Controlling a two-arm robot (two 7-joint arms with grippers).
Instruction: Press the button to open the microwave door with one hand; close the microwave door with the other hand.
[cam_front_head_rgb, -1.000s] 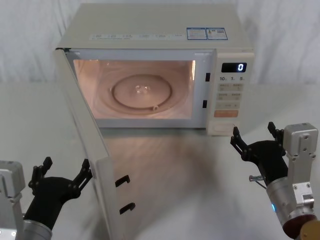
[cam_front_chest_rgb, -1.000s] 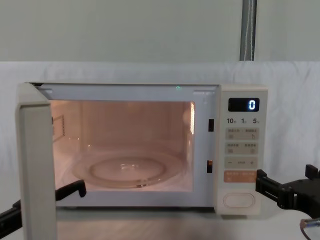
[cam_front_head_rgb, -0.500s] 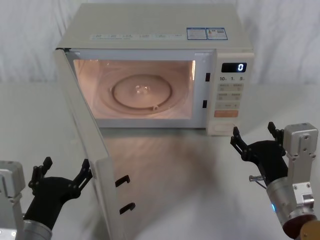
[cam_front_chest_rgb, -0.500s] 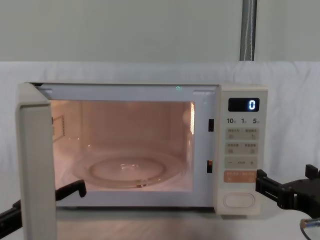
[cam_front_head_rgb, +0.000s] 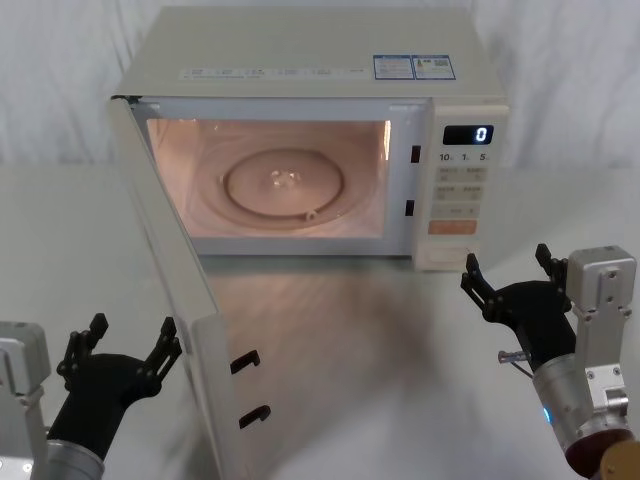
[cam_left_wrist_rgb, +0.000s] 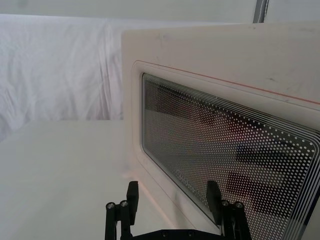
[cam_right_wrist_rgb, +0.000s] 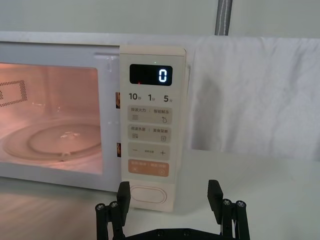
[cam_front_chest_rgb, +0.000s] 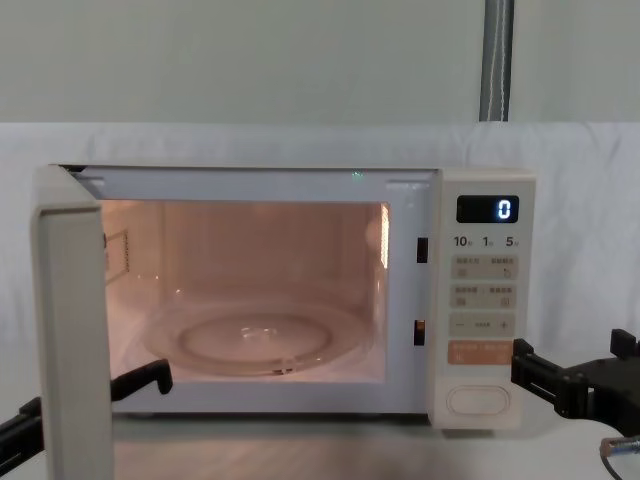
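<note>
The door (cam_front_head_rgb: 175, 300) stands swung wide open on its hinge at the microwave's (cam_front_head_rgb: 300, 60) left side, its free edge toward the robot, two black latch hooks showing on that edge. In the left wrist view its outer face and dotted dark window (cam_left_wrist_rgb: 235, 160) sit just ahead of the fingers. The cavity is lit orange, with the glass turntable (cam_front_chest_rgb: 262, 338) lying flat inside. The control panel (cam_right_wrist_rgb: 151, 125) at the right shows "0" on its black display. The button (cam_right_wrist_rgb: 148, 194), a cream oval, sits at the bottom of that panel, below the orange key.

The left gripper (cam_front_head_rgb: 122, 350) hovers low over the table (cam_front_head_rgb: 400, 340), just beside the door's outer face near its free edge; its forked fingers are spread wide and hold nothing. Whether a fingertip touches the door cannot be told.

The right gripper (cam_front_head_rgb: 508, 272) hangs in front of the panel's lower right, near the button but apart from it, fingers also spread wide and empty. In the chest view it comes in at lower right, level with the button (cam_front_chest_rgb: 476, 400).
</note>
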